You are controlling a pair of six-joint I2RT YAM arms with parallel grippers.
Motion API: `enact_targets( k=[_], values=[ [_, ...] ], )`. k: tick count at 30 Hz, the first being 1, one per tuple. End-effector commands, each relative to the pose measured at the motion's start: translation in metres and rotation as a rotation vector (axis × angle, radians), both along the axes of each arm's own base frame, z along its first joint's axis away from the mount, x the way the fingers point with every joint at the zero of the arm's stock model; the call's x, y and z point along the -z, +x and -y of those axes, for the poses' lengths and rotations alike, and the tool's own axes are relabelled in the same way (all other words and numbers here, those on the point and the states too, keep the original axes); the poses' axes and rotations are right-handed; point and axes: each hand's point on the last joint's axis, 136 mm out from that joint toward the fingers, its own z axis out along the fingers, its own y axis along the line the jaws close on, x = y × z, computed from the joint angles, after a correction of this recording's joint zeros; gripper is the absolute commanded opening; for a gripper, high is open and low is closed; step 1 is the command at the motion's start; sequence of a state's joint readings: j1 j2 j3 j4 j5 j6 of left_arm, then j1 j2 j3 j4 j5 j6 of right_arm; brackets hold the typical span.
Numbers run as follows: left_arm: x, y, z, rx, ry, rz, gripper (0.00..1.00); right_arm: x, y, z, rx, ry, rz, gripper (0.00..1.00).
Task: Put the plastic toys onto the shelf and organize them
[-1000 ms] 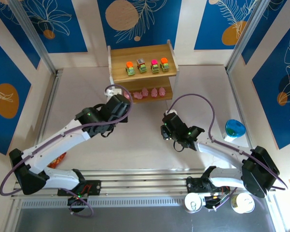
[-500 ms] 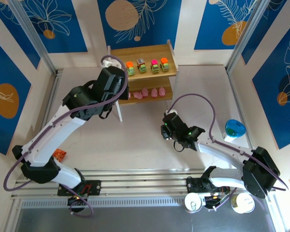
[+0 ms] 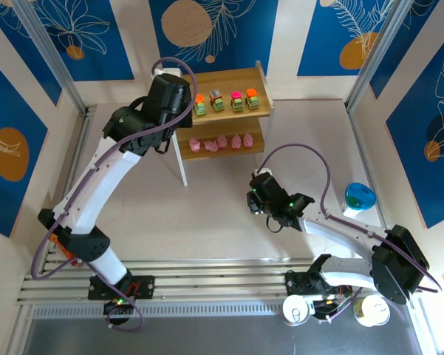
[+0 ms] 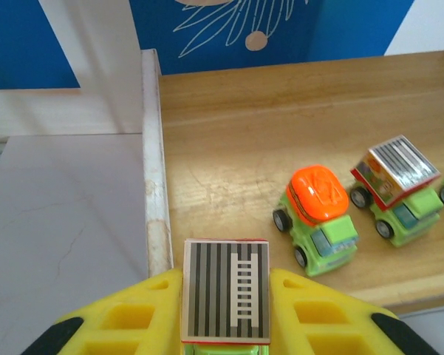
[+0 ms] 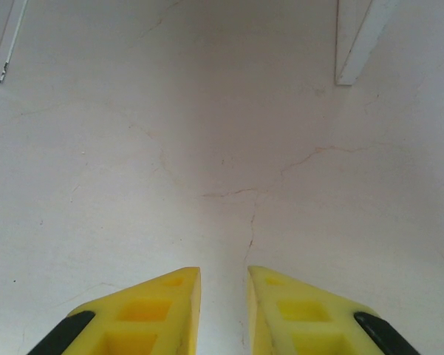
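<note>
Truck (image 4: 225,290) pinched in left claw (image 4: 225,275), arm stretched to shelf (image 4: 281,140)

High above, looking down on the whole bench (image 3: 222,200) and shelf (image 3: 220,81). On the left wrist, very near, looking down on the shelf's top board, seen from above too. On the right wrist, near, facing bench and shelf legs (image 5: 352,41).

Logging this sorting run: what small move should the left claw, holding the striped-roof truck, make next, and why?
Probably ease the left claw down and release the striped-roof truck on the shelf's top board, which is bare left of the orange-topped truck; that would extend the row.
</note>
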State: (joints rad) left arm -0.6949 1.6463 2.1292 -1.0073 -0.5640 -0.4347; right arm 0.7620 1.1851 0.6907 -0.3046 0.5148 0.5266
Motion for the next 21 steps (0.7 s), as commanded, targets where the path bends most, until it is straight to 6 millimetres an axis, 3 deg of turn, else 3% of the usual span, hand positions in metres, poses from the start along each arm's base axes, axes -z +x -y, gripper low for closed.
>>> enact_targets(
  k=[1,21],
  values=[
    [-0.007,0.009,0.001,0.022,-0.013,0.009,0.27,0.0,-0.003,0.003,0.005,0.018,-0.007,0.24],
    [0.016,0.045,0.005,-0.02,0.009,-0.016,0.3,0.003,-0.002,0.004,0.011,0.02,-0.016,0.24]
  ],
)
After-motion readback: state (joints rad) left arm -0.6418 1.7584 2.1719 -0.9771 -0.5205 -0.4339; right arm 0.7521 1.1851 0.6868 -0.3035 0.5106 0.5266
